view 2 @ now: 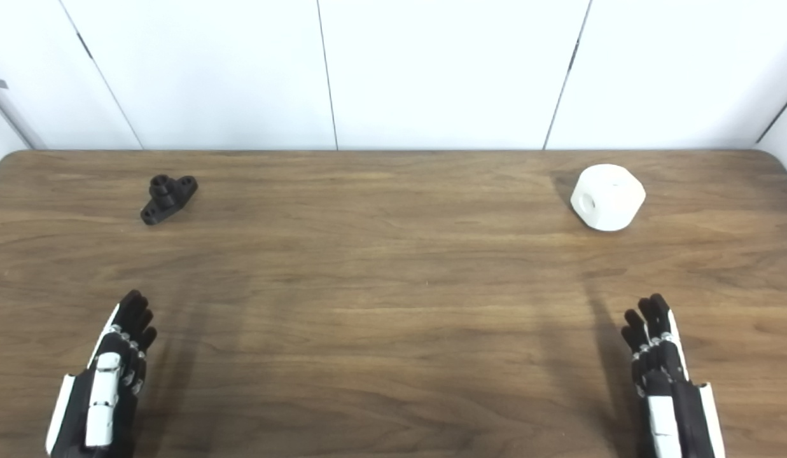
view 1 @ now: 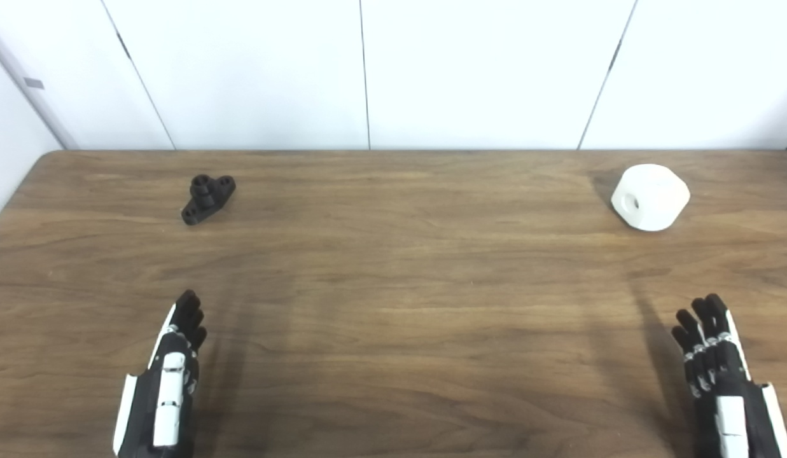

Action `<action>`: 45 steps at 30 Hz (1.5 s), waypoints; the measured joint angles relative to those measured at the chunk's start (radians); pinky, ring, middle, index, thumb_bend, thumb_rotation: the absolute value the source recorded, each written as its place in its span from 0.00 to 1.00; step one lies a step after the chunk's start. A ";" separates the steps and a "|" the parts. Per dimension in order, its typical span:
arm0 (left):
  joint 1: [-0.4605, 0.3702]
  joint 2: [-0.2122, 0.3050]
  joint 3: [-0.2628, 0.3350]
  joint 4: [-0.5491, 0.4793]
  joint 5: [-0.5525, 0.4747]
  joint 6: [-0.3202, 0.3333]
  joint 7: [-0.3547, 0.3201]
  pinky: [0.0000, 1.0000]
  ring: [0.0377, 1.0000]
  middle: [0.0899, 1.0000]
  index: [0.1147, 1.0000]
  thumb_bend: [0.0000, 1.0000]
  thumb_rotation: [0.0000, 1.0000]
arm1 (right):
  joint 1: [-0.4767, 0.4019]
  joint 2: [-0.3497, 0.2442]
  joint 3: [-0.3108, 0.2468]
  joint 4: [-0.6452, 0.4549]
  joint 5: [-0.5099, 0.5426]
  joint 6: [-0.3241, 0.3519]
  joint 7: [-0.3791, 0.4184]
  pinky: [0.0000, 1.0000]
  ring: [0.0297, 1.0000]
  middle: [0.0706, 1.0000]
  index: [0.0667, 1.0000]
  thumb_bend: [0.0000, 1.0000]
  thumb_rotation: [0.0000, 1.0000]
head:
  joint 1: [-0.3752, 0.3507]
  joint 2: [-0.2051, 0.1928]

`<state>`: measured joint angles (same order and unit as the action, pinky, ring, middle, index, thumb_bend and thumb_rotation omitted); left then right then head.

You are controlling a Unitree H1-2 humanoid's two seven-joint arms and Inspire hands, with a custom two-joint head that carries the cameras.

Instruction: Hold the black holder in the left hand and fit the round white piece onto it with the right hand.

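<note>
The black holder [view 1: 207, 197] lies on the wooden table [view 1: 393, 286] at the far left, a short post standing up from its flat base with holes. The round white piece [view 1: 651, 196] rests at the far right, a hole in its side facing left. My left hand [view 1: 167, 375] hovers near the front left edge, well short of the holder, fingers stretched out and holding nothing. My right hand [view 1: 717, 362] is near the front right edge, straight in front of the white piece and far from it, fingers extended and empty.
White wall panels [view 1: 368, 70] rise right behind the table's back edge. The table's left corner is rounded. Nothing else lies on the wood between the two parts and the hands.
</note>
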<state>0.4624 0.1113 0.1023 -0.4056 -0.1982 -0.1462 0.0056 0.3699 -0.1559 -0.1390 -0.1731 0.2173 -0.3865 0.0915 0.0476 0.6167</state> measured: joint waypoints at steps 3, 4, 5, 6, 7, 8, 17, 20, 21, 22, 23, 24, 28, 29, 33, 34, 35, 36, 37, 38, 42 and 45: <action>0.000 0.000 0.000 0.000 0.000 0.000 0.000 1.00 1.00 0.98 0.97 0.29 0.92 | 0.000 0.000 0.000 0.000 0.002 0.000 0.001 0.96 0.96 0.99 0.99 0.60 0.87 | 0.000 0.000; 0.000 0.000 0.000 0.000 0.000 0.000 0.000 1.00 1.00 0.98 0.97 0.29 0.91 | 0.000 0.000 0.000 0.000 0.003 0.000 0.001 0.96 0.96 0.99 0.99 0.60 0.88 | 0.000 0.000; 0.000 0.000 0.000 0.000 0.000 0.000 0.000 1.00 1.00 0.98 0.97 0.28 0.91 | 0.000 0.000 0.000 0.000 0.003 0.000 0.001 0.96 0.96 0.99 0.99 0.59 0.88 | 0.000 0.000; 0.000 0.000 0.000 0.000 0.000 0.000 0.000 1.00 1.00 0.98 0.97 0.28 0.90 | 0.000 0.000 0.000 0.000 0.003 0.000 0.001 0.96 0.96 0.99 0.99 0.59 0.88 | 0.000 0.000; 0.000 0.000 0.000 0.000 0.000 0.000 0.000 1.00 1.00 0.98 0.97 0.28 0.90 | 0.000 0.000 0.000 0.000 0.003 -0.001 0.002 0.97 0.96 0.99 0.99 0.59 0.88 | 0.000 0.000; 0.000 0.000 0.000 0.000 0.000 0.000 0.000 1.00 1.00 0.98 0.96 0.27 0.90 | 0.000 0.000 0.000 0.001 0.003 -0.001 0.002 0.97 0.96 0.99 0.99 0.59 0.88 | 0.000 0.000; 0.000 0.000 0.000 0.000 0.000 0.000 0.000 1.00 1.00 0.98 0.96 0.28 0.89 | 0.000 0.000 0.000 0.003 0.002 -0.006 0.004 0.97 0.96 0.98 0.99 0.59 0.88 | 0.002 -0.002; 0.000 0.000 0.000 0.000 0.000 0.000 0.000 1.00 1.00 0.98 0.96 0.28 0.89 | 0.000 0.000 0.000 0.003 0.002 -0.007 0.004 0.96 0.95 0.98 0.99 0.59 0.89 | 0.017 -0.006; 0.000 0.000 0.000 0.000 0.000 0.000 0.000 1.00 1.00 0.98 0.96 0.29 0.88 | 0.000 0.000 0.000 0.003 0.002 -0.007 0.004 0.97 0.96 0.98 0.99 0.59 0.89 | 0.021 -0.008; 0.000 0.000 -0.001 0.000 0.001 0.000 0.000 1.00 1.00 0.98 0.96 0.29 0.85 | 0.001 0.000 0.000 0.003 0.002 -0.007 0.004 0.97 0.96 0.98 0.99 0.59 0.90 | 0.034 -0.012; 0.000 0.000 -0.001 0.000 0.001 0.001 0.000 1.00 1.00 0.99 0.96 0.30 0.84 | 0.001 0.000 0.000 0.003 0.000 -0.006 0.004 0.97 0.96 0.99 0.99 0.60 0.90 | 0.049 -0.018; 0.000 0.000 -0.002 0.000 0.002 0.001 0.001 1.00 1.00 0.99 0.96 0.30 0.84 | 0.001 0.000 0.000 0.004 -0.001 -0.006 0.004 0.98 0.96 0.99 0.99 0.60 0.91 | 0.057 -0.021; 0.000 -0.001 -0.009 0.000 0.018 0.002 0.002 1.00 0.99 0.98 0.96 0.26 0.85 | 0.001 -0.002 0.000 0.009 -0.004 -0.009 0.005 1.00 0.98 1.00 1.00 0.60 0.93 | 0.097 -0.038; 0.000 -0.001 -0.011 0.000 0.026 0.002 0.002 1.00 0.99 0.98 0.96 0.25 0.85 | 0.001 -0.002 0.000 0.011 -0.003 -0.009 0.006 1.00 0.99 1.00 1.00 0.60 0.93 | 0.110 -0.046; 0.001 -0.001 -0.016 0.016 0.041 -0.001 0.003 1.00 0.98 0.97 0.95 0.22 0.85 | 0.001 -0.003 0.000 0.015 0.003 -0.008 0.009 1.00 1.00 1.00 1.00 0.61 0.92 | 0.155 -0.077; 0.001 -0.002 -0.017 0.021 0.042 -0.001 0.003 1.00 0.98 0.97 0.94 0.22 0.83 | 0.001 -0.003 0.000 0.015 0.005 -0.007 0.009 1.00 1.00 1.00 1.00 0.62 0.92 | 0.167 -0.086; 0.001 -0.002 -0.018 0.025 0.043 -0.004 0.004 1.00 0.98 0.96 0.94 0.22 0.83 | 0.000 -0.003 -0.001 0.016 0.006 -0.006 0.009 1.00 1.00 1.00 1.00 0.63 0.92 | 0.178 -0.097; 0.001 -0.002 -0.019 0.029 0.044 -0.011 0.004 1.00 0.98 0.96 0.94 0.22 0.82 | 0.000 -0.003 -0.001 0.018 0.007 -0.006 0.009 1.00 1.00 1.00 1.00 0.63 0.93 | 0.178 -0.097; 0.001 -0.003 -0.021 0.034 0.046 -0.020 0.005 1.00 0.98 0.96 0.94 0.23 0.82 | 0.000 -0.004 -0.001 0.019 0.006 -0.006 0.009 1.00 1.00 1.00 1.00 0.65 0.93 | 0.190 -0.107; 0.001 -0.003 -0.023 0.040 0.049 -0.030 0.006 1.00 0.98 0.96 0.94 0.23 0.82 | -0.001 -0.004 -0.001 0.020 0.005 -0.006 0.009 1.00 1.00 1.00 1.00 0.66 0.94 | 0.190 -0.107; 0.000 -0.004 -0.033 0.057 0.063 -0.036 0.014 1.00 0.97 0.95 0.93 0.23 0.82 | -0.005 -0.005 -0.001 0.025 -0.003 -0.007 0.009 1.00 1.00 1.00 1.00 0.68 0.96 | 0.221 -0.137; -0.001 -0.005 -0.041 0.063 0.066 -0.044 0.024 1.00 0.96 0.94 0.92 0.22 0.82 | -0.007 -0.005 -0.003 0.031 -0.006 -0.015 0.009 1.00 0.99 1.00 1.00 0.64 0.97 | 0.239 -0.153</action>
<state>0.4616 0.1066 0.0615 -0.3430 -0.1319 -0.1900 0.0294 0.3628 -0.1610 -0.1420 -0.1421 0.2114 -0.4016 0.1008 0.2868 0.4633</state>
